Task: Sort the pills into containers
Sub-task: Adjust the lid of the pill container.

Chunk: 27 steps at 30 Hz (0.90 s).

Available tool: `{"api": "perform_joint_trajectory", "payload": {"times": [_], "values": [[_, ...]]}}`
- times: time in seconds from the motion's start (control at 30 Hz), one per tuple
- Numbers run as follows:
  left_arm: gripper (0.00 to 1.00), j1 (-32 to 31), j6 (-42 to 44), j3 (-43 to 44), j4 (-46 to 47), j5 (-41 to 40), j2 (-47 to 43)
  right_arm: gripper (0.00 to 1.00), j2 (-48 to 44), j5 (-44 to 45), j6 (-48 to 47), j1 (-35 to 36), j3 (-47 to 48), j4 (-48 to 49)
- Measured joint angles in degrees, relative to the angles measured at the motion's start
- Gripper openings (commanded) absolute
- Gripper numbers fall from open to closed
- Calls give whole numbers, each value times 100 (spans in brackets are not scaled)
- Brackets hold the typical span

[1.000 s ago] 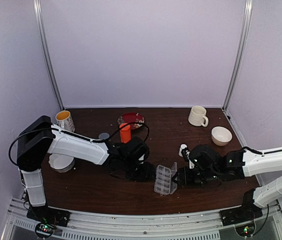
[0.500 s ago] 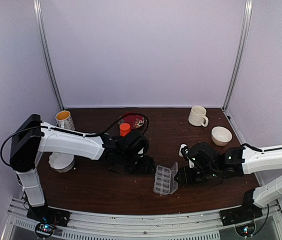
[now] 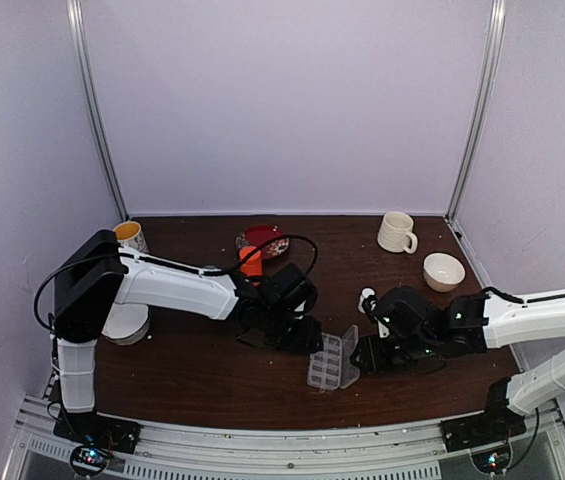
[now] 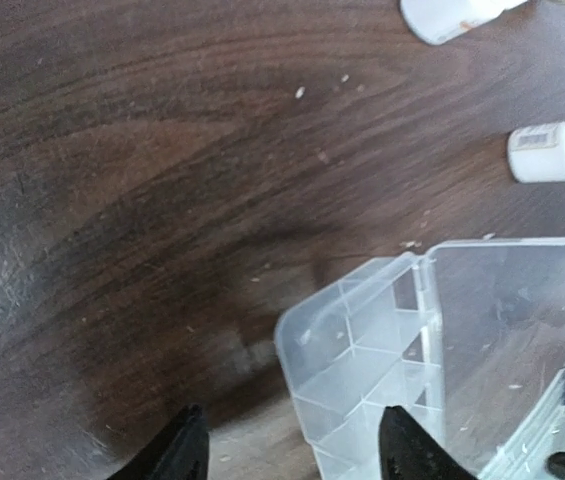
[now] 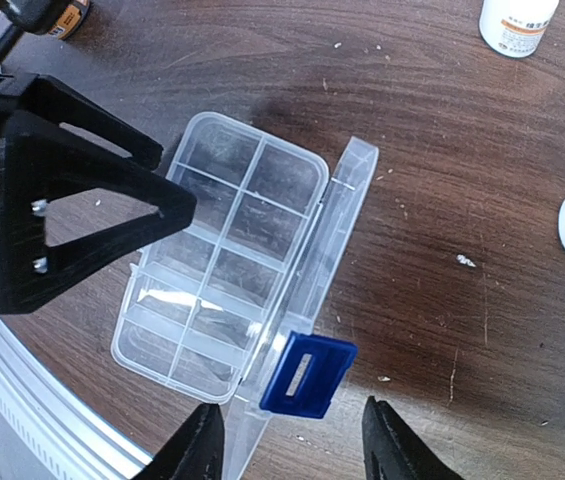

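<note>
The containers are the compartments of one clear organiser box (image 3: 328,364) (image 4: 372,350) (image 5: 222,260), lying between the two arms with its lid (image 3: 349,345) (image 4: 507,320) raised. All the compartments I can see look empty. Tiny whitish specks, possibly pills (image 4: 300,92) (image 5: 465,261), lie loose on the dark table. My left gripper (image 3: 307,338) (image 4: 294,448) is open just left of the box, one fingertip (image 4: 402,450) over its far left corner. My right gripper (image 3: 362,357) (image 5: 292,440) is open, straddling the lid's blue latch (image 5: 309,375) without gripping it.
Two white bottles (image 4: 557,150) (image 5: 517,25) lie beyond the box. Behind the left arm are an orange bottle (image 3: 251,262) and a red plate (image 3: 262,240). A cream mug (image 3: 396,232) and white bowl (image 3: 443,270) sit back right. A mug (image 3: 130,236) and bowl (image 3: 122,325) sit far left.
My left gripper has slid right, up to the box's left side. The box has shifted slightly. The right gripper has barely moved.
</note>
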Motion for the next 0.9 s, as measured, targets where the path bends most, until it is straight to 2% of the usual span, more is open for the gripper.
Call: {"api": "perform_joint_trajectory", "payload": {"times": [0.1,0.17,0.53,0.9], "values": [[38,2,55,59,-184,-44,116,50,0,2,-2,0,0,-50],[33,9,101,57,-313,-66,120,49,0,22,0,0,0,-107],[30,35,192,20,-420,-129,120,49,46,557,-166,-9,-258,-546],[30,35,192,15,-415,-131,120,45,835,737,-459,-44,-247,-527]]}}
